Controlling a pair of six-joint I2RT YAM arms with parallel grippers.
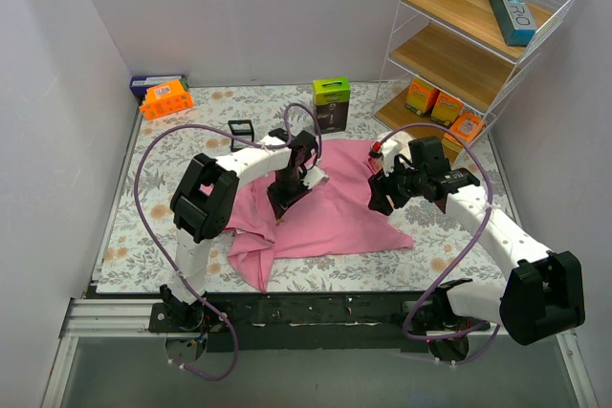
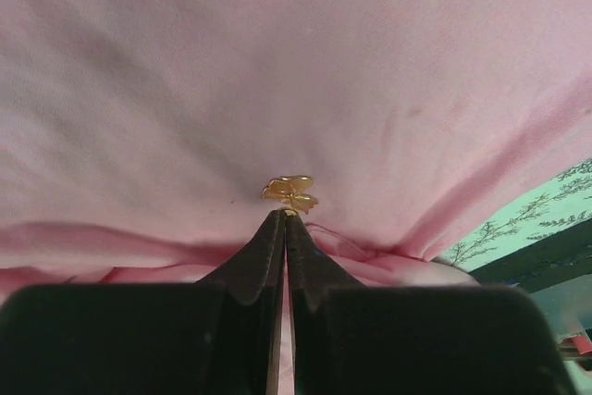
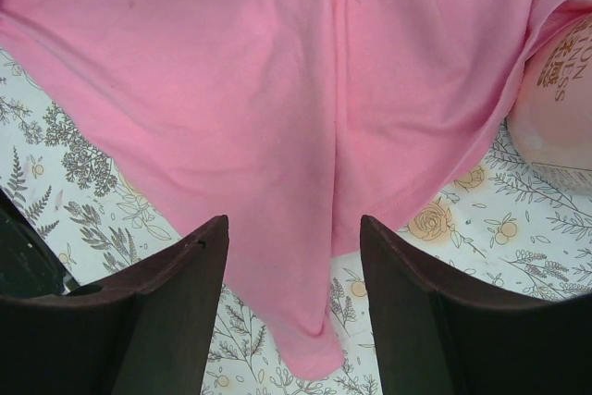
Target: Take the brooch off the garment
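brooch (image 2: pixel 290 193) on garment (image 1: pixel 335 217), garment on table cover (image 1: pixel 206 107)

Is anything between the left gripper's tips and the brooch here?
Nothing: in the left wrist view the left gripper, closed, reaches right up to the gold brooch on the pink garment. Whether it pinches the brooch is unclear.

The teal box (image 1: pixel 510 9) on the shelf (image 1: pixel 467 14) shows letters ending "RO"; other lettering is illegible.

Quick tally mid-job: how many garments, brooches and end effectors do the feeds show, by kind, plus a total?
garment: 1
brooch: 1
end effectors: 2, the left end effector and the right end effector
Total: 4
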